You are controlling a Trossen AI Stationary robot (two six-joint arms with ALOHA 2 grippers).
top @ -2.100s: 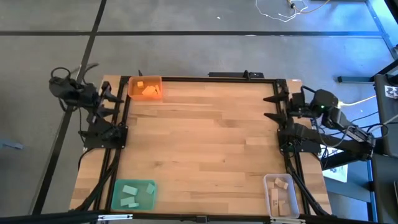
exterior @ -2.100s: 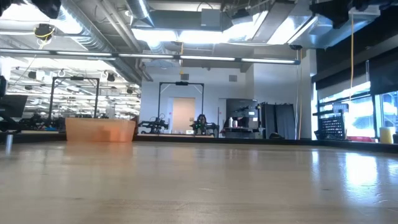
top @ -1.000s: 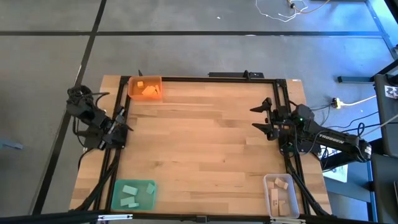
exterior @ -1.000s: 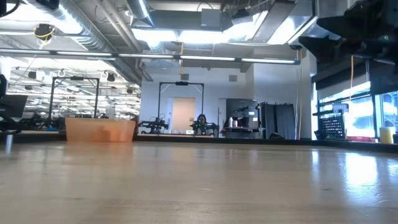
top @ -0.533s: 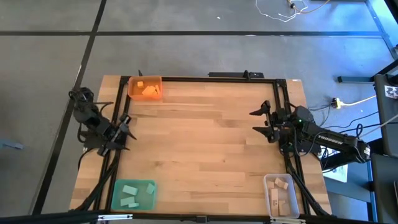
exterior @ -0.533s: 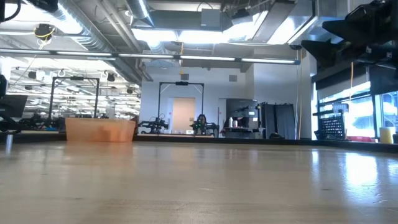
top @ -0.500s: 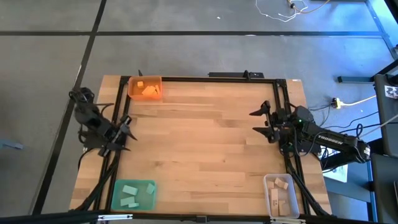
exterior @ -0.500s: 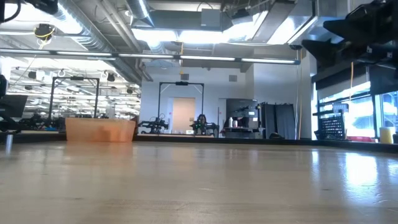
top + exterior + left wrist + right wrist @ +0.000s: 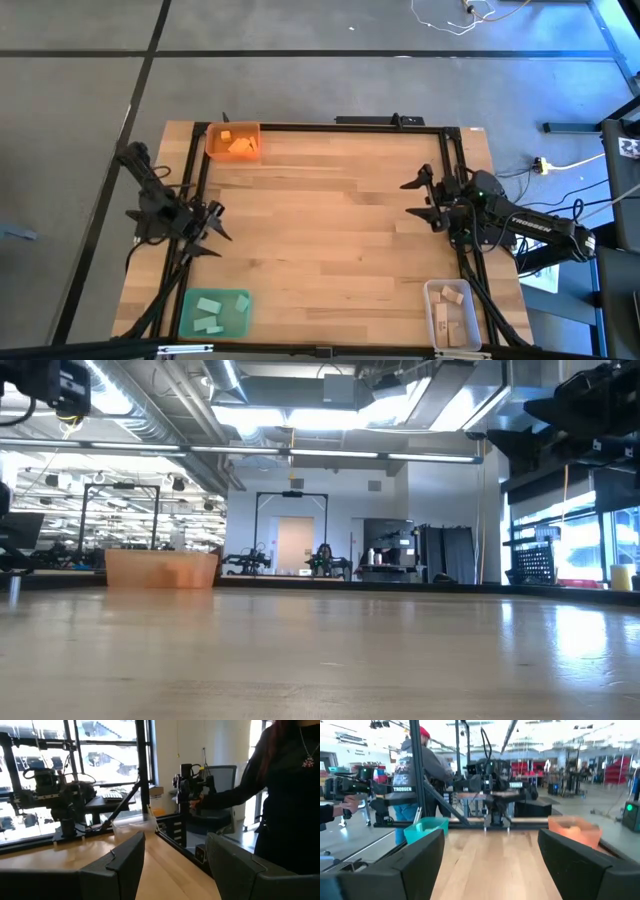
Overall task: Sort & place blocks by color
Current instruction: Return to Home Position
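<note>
From above, the small orange rectangular blocks lie in the square orange plastic tray, the teal-green blocks in the green tray, the pale wooden blocks in the clear tray, all well apart from the left gripper and the right gripper at opposite edges of the table, the left's jaws half open, the right's wide open, holding nothing. The low view shows only the orange tray's translucent wall; each wrist view, bare wood between dark fingers

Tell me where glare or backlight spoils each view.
High view: table evenly lit, a lighter patch on the floor at top right. Low view: ceiling lamps blown out, sheen on the table at the picture's right. Left wrist view: bright windows backlight the right arm. Right wrist view: overhead lamps glare above the room.
</note>
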